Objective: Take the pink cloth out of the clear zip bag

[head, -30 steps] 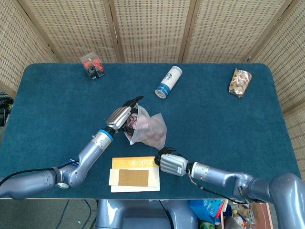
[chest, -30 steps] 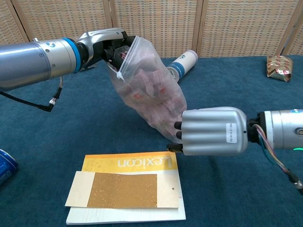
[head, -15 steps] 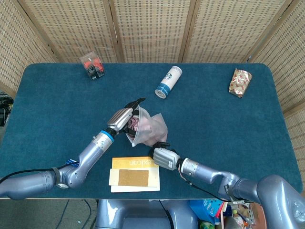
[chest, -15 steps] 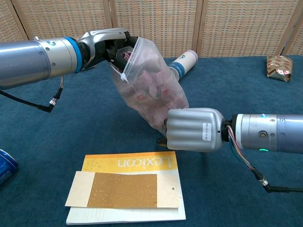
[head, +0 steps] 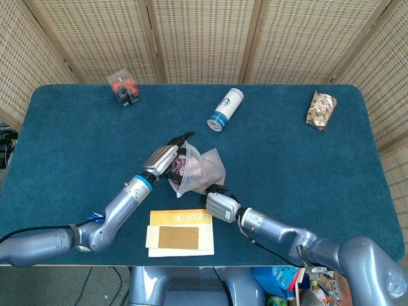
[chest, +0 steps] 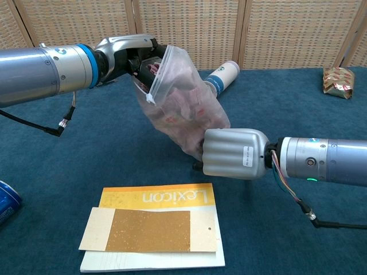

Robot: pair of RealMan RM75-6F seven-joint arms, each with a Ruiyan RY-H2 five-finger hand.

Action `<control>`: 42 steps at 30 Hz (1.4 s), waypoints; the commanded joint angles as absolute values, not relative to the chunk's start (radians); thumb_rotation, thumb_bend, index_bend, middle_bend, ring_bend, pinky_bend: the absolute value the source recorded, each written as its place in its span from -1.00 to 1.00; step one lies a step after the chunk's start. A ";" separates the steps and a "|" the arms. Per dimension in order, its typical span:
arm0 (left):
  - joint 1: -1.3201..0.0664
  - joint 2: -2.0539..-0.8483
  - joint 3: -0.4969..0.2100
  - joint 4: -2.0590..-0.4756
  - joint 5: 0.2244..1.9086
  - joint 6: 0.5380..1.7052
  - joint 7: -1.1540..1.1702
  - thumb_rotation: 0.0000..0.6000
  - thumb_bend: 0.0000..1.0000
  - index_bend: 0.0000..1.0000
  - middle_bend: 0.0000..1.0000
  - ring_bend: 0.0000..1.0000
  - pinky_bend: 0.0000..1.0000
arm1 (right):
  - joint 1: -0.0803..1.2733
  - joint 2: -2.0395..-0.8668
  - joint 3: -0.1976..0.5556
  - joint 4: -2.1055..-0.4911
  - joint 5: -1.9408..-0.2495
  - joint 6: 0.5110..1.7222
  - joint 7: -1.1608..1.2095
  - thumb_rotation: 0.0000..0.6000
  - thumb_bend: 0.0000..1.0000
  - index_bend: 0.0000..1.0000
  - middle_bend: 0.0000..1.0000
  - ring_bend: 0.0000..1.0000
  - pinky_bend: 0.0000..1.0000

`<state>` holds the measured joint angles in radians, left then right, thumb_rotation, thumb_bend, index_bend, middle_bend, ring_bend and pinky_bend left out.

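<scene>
I read "Lexicon" on the yellow book (chest: 155,197) at the near table edge. My left hand (chest: 129,54) reaches into the bag's (chest: 186,109) mouth, lifted mid-table, holding the cloth (chest: 183,106) inside. My right hand (chest: 232,153) presses its bottom; grip unclear. Starbucks cup (head: 225,109) lies behind.

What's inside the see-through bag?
The bag holds crumpled pink cloth with red spots. The left hand grips the cloth inside the top; the right hand covers the bottom, hiding what's there.

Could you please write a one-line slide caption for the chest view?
Left hand holds the pink cloth inside the clear zip bag's mouth while the right hand grips the bag's bottom.
</scene>
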<state>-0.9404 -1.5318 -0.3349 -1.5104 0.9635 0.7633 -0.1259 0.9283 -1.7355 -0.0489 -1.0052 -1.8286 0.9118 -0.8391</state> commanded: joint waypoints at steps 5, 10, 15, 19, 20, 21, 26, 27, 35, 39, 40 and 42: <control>-0.936 -1.525 -0.333 -1.507 0.959 0.754 -0.140 1.00 -0.34 0.45 -1.00 -1.00 -1.00 | 0.908 -1.775 -0.028 -0.972 -1.810 0.954 -0.826 1.00 0.39 0.68 0.74 0.57 0.99; -0.930 -1.519 -0.334 -1.495 0.965 0.750 -0.157 1.00 -0.34 0.45 -1.00 -1.00 -1.00 | 0.909 -1.768 -0.034 -0.979 -1.814 0.953 -0.834 1.00 0.53 0.75 0.80 0.62 1.00; -0.926 -1.516 -0.333 -1.486 0.972 0.748 -0.171 1.00 -0.34 0.45 -1.00 -1.00 -1.00 | 0.904 -1.747 -0.028 -1.007 -1.803 0.942 -0.871 1.00 0.54 0.76 0.80 0.62 1.00; -0.922 -1.514 -0.333 -1.482 0.977 0.747 -0.180 1.00 -0.34 0.45 -1.00 -1.00 -1.00 | 0.898 -1.723 -0.023 -1.035 -1.790 0.932 -0.901 1.00 0.56 0.77 0.81 0.63 1.00; -0.921 -1.513 -0.333 -1.481 0.977 0.747 -0.182 1.00 -0.34 0.45 -1.00 -1.00 -1.00 | 0.896 -1.717 -0.023 -1.043 -1.787 0.930 -0.907 1.00 0.56 0.78 0.81 0.63 1.00; -0.921 -1.513 -0.333 -1.481 0.979 0.746 -0.185 1.00 -0.34 0.45 -1.00 -1.00 -1.00 | 0.894 -1.709 -0.021 -1.054 -1.784 0.928 -0.913 1.00 0.57 0.78 0.82 0.63 1.00; -0.914 -1.504 -0.335 -1.481 0.990 0.754 -0.193 1.00 -0.34 0.45 -1.00 -1.00 -1.00 | 0.873 -1.679 -0.012 -1.092 -1.752 0.921 -0.948 1.00 0.60 0.79 0.82 0.64 1.00; -0.910 -1.498 -0.336 -1.481 0.993 0.756 -0.197 1.00 -0.34 0.45 -1.00 -1.00 -1.00 | 0.867 -1.669 -0.009 -1.100 -1.742 0.918 -0.958 1.00 0.60 0.79 0.83 0.64 1.00; -0.860 -1.413 -0.336 -1.463 1.013 0.786 -0.219 1.00 -0.34 0.45 -1.00 -1.00 -1.00 | 0.806 -1.573 0.022 -1.120 -1.649 0.923 -1.036 1.00 0.61 0.81 0.83 0.65 1.00; -0.823 -1.351 -0.340 -1.450 1.026 0.798 -0.252 1.00 -0.34 0.45 -1.00 -1.00 -1.00 | 0.775 -1.528 0.045 -1.103 -1.593 0.934 -1.057 1.00 0.61 0.81 0.83 0.65 1.00; -0.813 -1.335 -0.340 -1.446 1.031 0.803 -0.260 1.00 -0.34 0.45 -1.00 -1.00 -1.00 | 0.767 -1.519 0.050 -1.097 -1.579 0.939 -1.059 1.00 0.61 0.81 0.83 0.65 1.00; -0.792 -1.301 -0.341 -1.439 1.040 0.812 -0.278 1.00 -0.34 0.45 -1.00 -1.00 -1.00 | 0.752 -1.503 0.059 -1.086 -1.556 0.949 -1.057 1.00 0.61 0.81 0.83 0.65 1.00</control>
